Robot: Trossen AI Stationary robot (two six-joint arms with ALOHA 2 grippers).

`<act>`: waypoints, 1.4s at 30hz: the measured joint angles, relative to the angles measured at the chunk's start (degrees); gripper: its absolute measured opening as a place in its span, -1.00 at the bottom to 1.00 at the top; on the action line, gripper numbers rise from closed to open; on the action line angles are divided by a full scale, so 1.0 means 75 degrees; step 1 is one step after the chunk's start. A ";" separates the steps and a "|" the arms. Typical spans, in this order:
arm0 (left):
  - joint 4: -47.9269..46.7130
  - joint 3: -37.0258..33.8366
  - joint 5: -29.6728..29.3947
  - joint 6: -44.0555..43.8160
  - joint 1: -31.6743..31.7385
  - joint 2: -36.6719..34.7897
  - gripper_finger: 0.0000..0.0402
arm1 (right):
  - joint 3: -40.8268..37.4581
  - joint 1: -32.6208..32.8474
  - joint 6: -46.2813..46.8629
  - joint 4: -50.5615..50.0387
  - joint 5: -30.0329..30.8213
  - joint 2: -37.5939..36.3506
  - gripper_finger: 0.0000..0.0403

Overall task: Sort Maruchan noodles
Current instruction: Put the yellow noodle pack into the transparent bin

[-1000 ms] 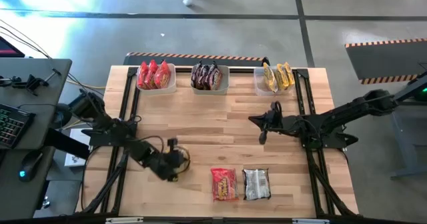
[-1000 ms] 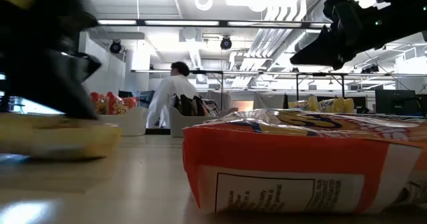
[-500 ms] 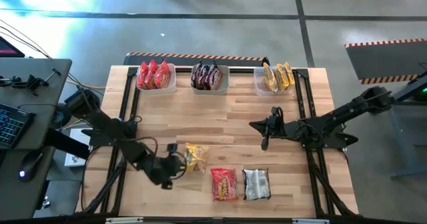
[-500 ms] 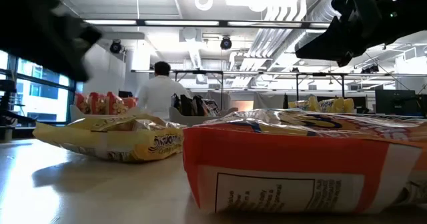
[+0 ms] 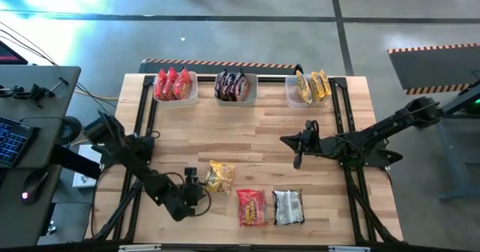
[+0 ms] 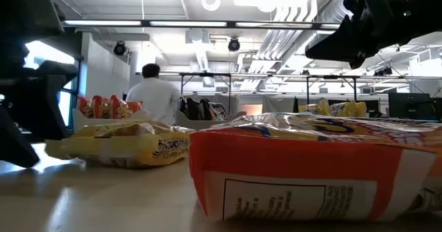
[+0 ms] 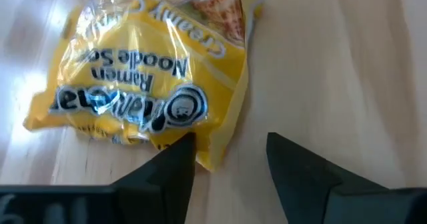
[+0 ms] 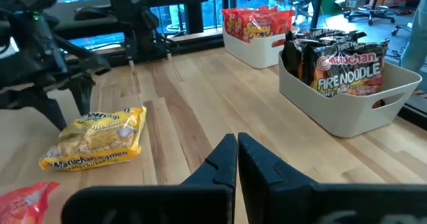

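High view: left pincer sits low on the worktop, fingers apart, just beside the yellow packet, which lies flat and loose. Left wrist view shows one finger tip at the packet's edge, nothing clamped. Next along the front: red packet, then silver packet, side by side. Back row, three bins: red packets, dark packets, yellow packets. Right pincer hangs mid-worktop, fingers together, empty.
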 joint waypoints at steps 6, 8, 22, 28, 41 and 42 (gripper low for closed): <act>-0.0113 0.0493 -0.0252 0.0694 0.0131 0.0444 -0.33 | 0.0009 0.0001 0.0000 0.0133 -0.0026 0.0129 -1.00; -0.0184 0.0664 -0.0373 0.1139 0.0150 0.0472 -0.50 | 0.0009 0.0032 -0.0026 0.0087 -0.0204 0.0171 -1.00; -0.0334 0.1172 0.0134 0.1279 0.0744 0.0215 -0.96 | 0.1081 0.0703 -0.0708 0.0612 -0.0660 0.1781 -1.00; -0.0982 0.1278 0.0160 0.0404 0.0345 0.0212 -0.65 | 0.1866 0.0749 -0.0941 0.0044 -0.0479 0.2620 -0.93; -0.1523 0.1289 -0.0551 -0.0687 0.0048 0.0674 -0.11 | 0.2773 0.0763 -0.0905 -0.0518 -0.0359 0.3451 -0.54; -0.1625 0.1279 -0.0535 -0.0613 0.0086 0.0743 -0.10 | 0.2774 0.0763 -0.0851 -0.0500 -0.0353 0.3442 -0.52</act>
